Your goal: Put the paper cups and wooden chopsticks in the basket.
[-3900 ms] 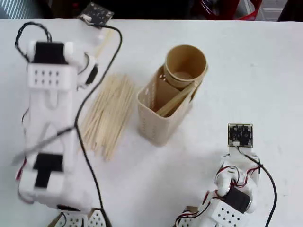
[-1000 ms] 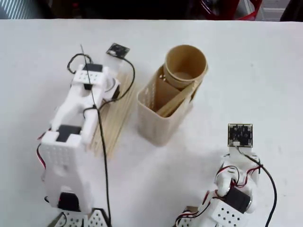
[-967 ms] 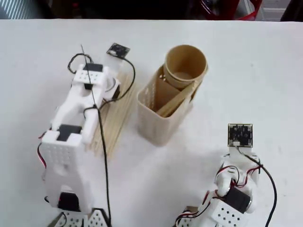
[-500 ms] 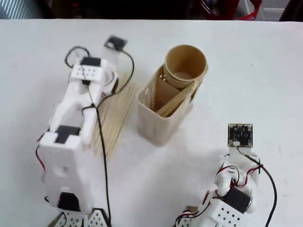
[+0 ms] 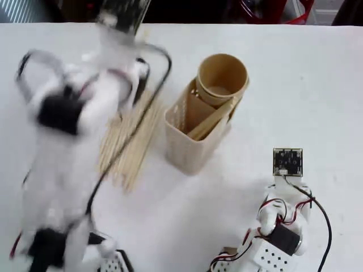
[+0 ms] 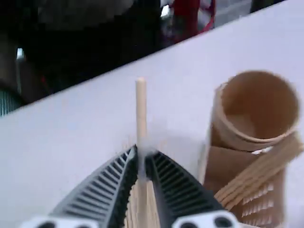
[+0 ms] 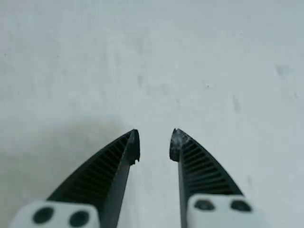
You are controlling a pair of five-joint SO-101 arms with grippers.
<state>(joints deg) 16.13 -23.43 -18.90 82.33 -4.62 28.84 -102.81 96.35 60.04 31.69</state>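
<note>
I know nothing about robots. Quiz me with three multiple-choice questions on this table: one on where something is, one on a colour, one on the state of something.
1. Where is the paper cup?
A) standing in the basket
B) lying on the table
C) held by an arm

2. What colour is the basket?
A) red
B) beige
C) black

3. What are the left arm's jaws doing?
A) spread wide and empty
B) shut on a paper cup
C) shut on one chopstick

Answers:
1 A: the high view shows the cup's rim rising out of the basket.
2 B: the basket's walls are pale beige.
3 C: the left wrist view shows a single stick pinched between them, poking out past their tips.
</note>
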